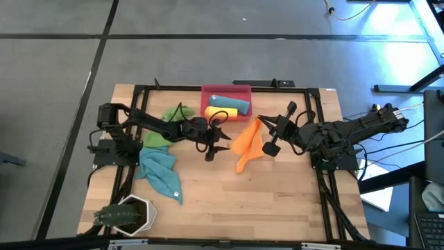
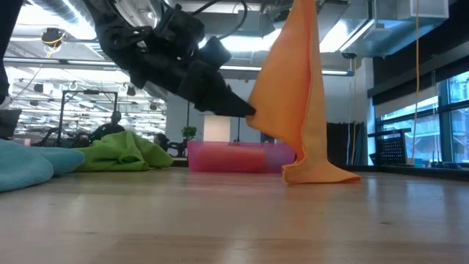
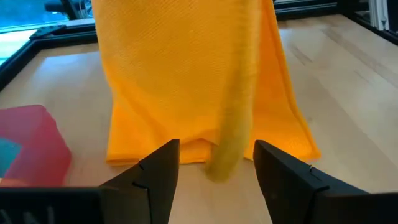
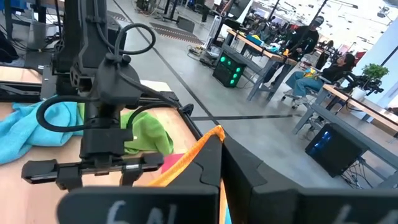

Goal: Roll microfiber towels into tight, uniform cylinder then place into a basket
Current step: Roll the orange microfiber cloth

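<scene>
An orange towel point(image 1: 246, 142) hangs upright at mid-table from my right gripper point(image 1: 261, 121), which is shut on its top. My left gripper point(image 3: 217, 152) stands open at the towel's left side, low above the table, with a hanging fold point(image 3: 231, 143) between its fingers. The red-pink basket point(image 1: 226, 102) at the far edge holds a teal roll and a yellow roll. A green towel point(image 1: 166, 119) and a teal towel point(image 1: 159, 170) lie loose on the left. My right gripper pinches the orange towel's top edge point(image 4: 208, 142) between its shut fingers, coming about level from the table's right side. The towel hangs below in loose folds, and its lower end point(image 2: 319, 174) rests on the table. My left gripper's fingers flank the fold; I cannot tell whether they touch it.
A white hexagonal pot point(image 1: 128, 215) with a plant stands at the near left corner. Bare wood point(image 1: 277, 201) lies in front of the orange towel and to the near right. A black frame point(image 1: 326, 173) runs along the table's sides.
</scene>
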### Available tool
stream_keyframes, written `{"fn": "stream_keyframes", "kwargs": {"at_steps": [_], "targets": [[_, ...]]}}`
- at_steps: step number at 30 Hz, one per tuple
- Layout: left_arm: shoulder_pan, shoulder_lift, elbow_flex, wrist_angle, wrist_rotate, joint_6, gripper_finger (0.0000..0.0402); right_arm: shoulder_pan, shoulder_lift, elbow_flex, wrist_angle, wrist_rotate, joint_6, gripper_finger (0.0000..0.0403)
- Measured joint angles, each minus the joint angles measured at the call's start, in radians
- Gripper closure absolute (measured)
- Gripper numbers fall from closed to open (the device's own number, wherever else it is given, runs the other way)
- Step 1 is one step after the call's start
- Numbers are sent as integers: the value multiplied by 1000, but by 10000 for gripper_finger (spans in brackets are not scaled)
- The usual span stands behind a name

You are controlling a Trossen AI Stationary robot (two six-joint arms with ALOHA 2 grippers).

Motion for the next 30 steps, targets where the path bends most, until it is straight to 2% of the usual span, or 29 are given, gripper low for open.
{"fn": "stream_keyframes", "kwargs": {"at_steps": [6, 12, 15, 18, 25, 30], "targets": [[-10, 0, 0, 8, 11, 5, 236, 0, 0, 0, -9, 0, -1, 394], [-46, 0, 0, -11, 4, 76, 327, 0, 0, 0, -16, 0, -2, 394], [-71, -17, 0, -20, -47, 76, 384, 0, 0, 0, -21, 0, -2, 394], [-95, -61, 0, -78, -149, 78, 395, 0, 0, 0, -26, 0, -3, 394], [-169, -349, 0, -312, -350, 73, 401, 66, 0, 54, -20, 4, -79, 394], [-271, -605, 2, -361, -470, 39, 401, 118, -1, 112, -20, 4, -82, 394]]}}
